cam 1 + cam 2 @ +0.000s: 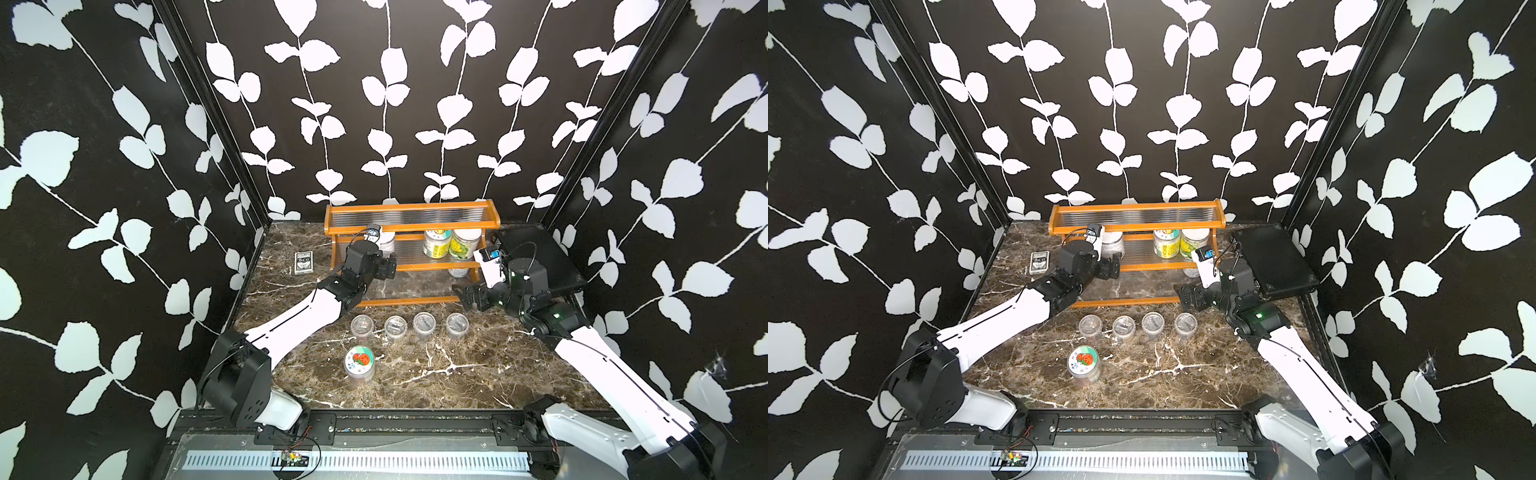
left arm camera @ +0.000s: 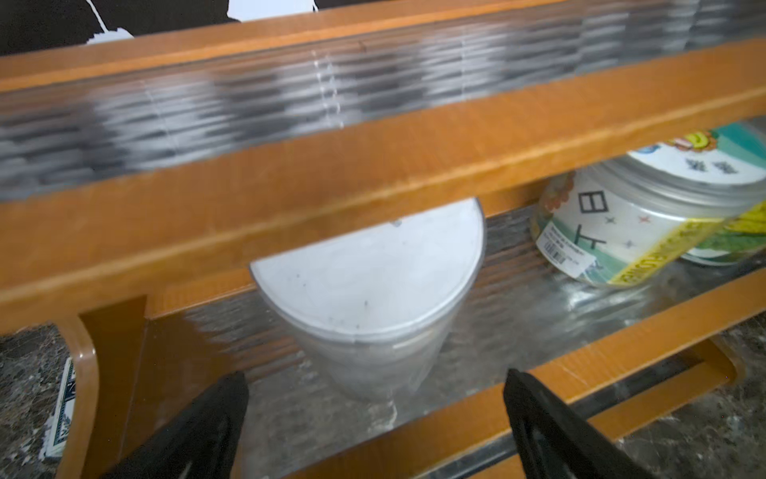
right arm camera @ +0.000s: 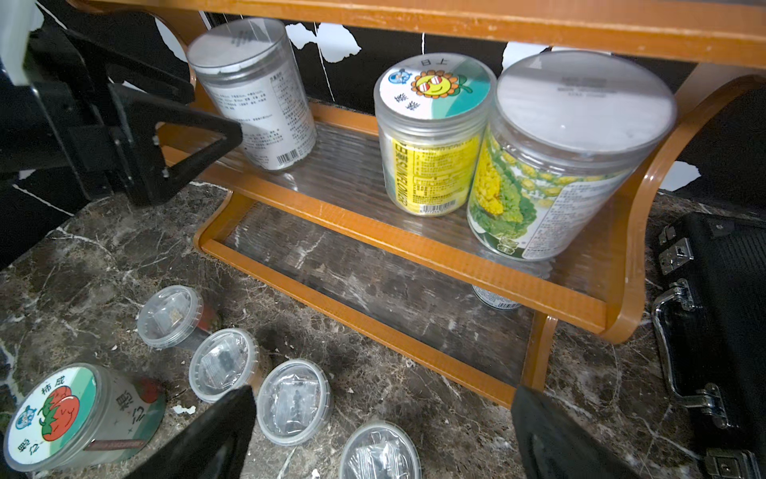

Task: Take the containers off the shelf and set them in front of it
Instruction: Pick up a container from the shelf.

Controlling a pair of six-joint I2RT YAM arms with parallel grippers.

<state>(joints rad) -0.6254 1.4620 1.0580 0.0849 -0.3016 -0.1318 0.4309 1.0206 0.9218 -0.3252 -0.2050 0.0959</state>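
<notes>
The orange-brown shelf (image 1: 411,227) stands at the back. Its middle tier holds a white-lidded jar (image 2: 373,282), a sunflower-lid jar (image 3: 431,137) and a yellow-green jar (image 3: 555,166). A tin can (image 3: 495,296) sits under that tier at the right end. My left gripper (image 2: 375,379) is open just in front of the white-lidded jar, with a finger to each side and neither touching it. My right gripper (image 3: 383,394) hangs open and empty above the table by the shelf's right front corner. In front of the shelf stand several small clear cups (image 1: 409,325) and a tomato-lid jar (image 1: 359,362).
A small dark card box (image 1: 303,263) lies left of the shelf. A flat black case (image 1: 536,257) lies tilted at the right, close behind my right wrist. Patterned walls close in the left, right and back sides.
</notes>
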